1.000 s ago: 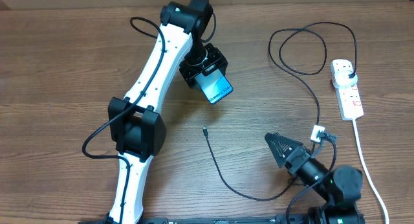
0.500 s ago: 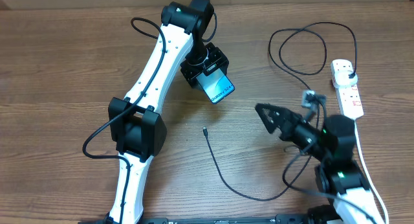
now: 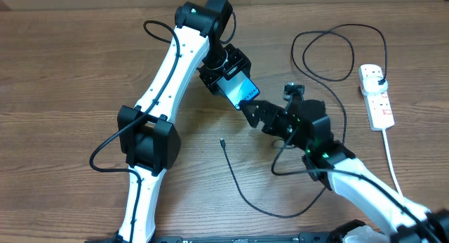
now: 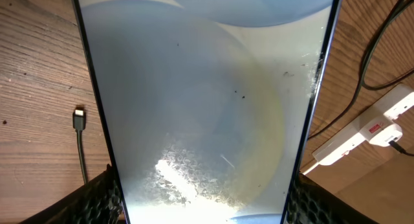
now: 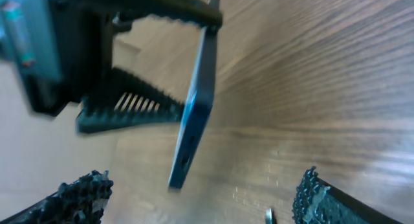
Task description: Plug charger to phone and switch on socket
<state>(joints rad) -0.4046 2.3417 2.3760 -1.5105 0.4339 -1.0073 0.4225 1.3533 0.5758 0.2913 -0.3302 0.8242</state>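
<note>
Brown wood worktop [image 3: 70,74] lies under everything. The phone [image 3: 238,93] does not lie on it: the left end effector [image 3: 226,80] is closed on the phone's two long sides and holds it raised and tilted, with the lit screen facing the left wrist camera. In the right wrist view we see the phone by its thin edge, with a small dark slot [image 5: 185,156] near the lower end, which we take for the port.

The right end effector [image 3: 250,108] stands just beside that lower end, wide open and with nothing in it. The charger [image 3: 238,187] lies loose on the worktop, and its connector tip [image 3: 222,140] is nearer to us than the phone and apart from both end effectors. The cable runs on toward the socket [image 3: 376,95] at the far right.

We judge that the right end effector must first take the phone from the left one. Next we should grip the connector close behind the tip, so it cannot bend. We should then line it up with the slot and push along the phone's length, so the phone does not slip.
</note>
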